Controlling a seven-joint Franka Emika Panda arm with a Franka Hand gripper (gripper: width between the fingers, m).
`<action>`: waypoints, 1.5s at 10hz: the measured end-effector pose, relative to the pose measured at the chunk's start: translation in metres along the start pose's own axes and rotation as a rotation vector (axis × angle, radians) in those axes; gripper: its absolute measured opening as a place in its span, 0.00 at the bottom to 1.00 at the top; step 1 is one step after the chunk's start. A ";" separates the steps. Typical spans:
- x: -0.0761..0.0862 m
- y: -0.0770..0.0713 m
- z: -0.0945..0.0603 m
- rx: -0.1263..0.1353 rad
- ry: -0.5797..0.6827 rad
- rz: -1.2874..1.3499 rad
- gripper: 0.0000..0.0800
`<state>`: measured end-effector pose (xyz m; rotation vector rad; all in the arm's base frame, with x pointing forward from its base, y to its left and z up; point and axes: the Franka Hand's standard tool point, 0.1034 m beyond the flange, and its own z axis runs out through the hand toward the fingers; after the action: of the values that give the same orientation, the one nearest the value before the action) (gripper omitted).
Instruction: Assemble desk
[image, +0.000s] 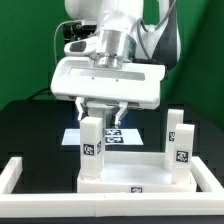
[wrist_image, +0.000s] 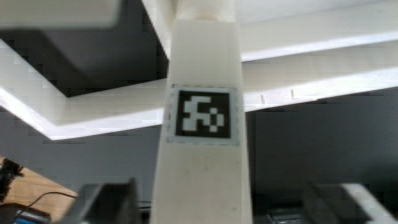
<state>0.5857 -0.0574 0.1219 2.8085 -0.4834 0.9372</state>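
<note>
The white desk top (image: 130, 176) lies low at the front, inside the border frame. Two white legs (image: 92, 140) with square tags stand upright on its left end, one behind the other. Two more tagged legs (image: 181, 146) stand on its right end, one behind the other. My gripper (image: 105, 114) hangs just over one of the left legs, open, with a finger on each side of the leg's top. In the wrist view the leg (wrist_image: 201, 120) runs up the middle between my fingers (wrist_image: 111, 200), with gaps on both sides of it. My gripper (wrist_image: 224, 202) grips nothing.
The long low white border frame (image: 20, 172) runs round the front and left. The marker board (image: 118, 136) lies flat on the black table behind the desk top. A green wall stands behind the arm.
</note>
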 end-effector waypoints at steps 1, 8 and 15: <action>0.000 0.000 0.000 0.000 0.000 -0.001 0.68; 0.002 0.004 -0.003 0.007 -0.101 0.023 0.81; 0.028 0.016 -0.001 0.043 -0.482 0.100 0.81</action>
<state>0.6008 -0.0789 0.1403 3.0681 -0.6684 0.2723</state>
